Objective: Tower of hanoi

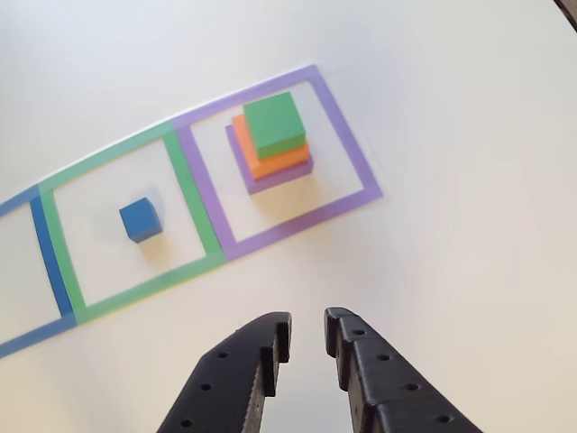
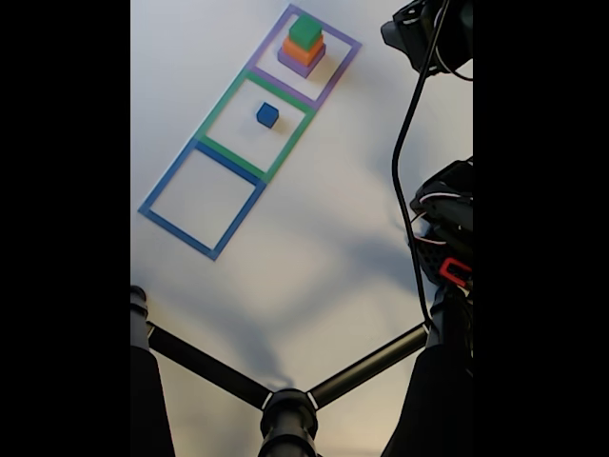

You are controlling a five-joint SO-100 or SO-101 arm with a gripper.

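Observation:
A stack of three blocks stands inside the purple tape square: a green block on an orange one on a wide purple one. The same stack appears at the top of the fixed view. A small blue cube sits alone inside the green tape square. My gripper hangs at the bottom of the other view, well short of the blocks, its black fingers slightly apart with nothing between them.
A blue tape square lies beside the green one with nothing in it. The arm and its cable run down the right side of the fixed view. A black stand spreads across the bottom. The white table is bare around the squares.

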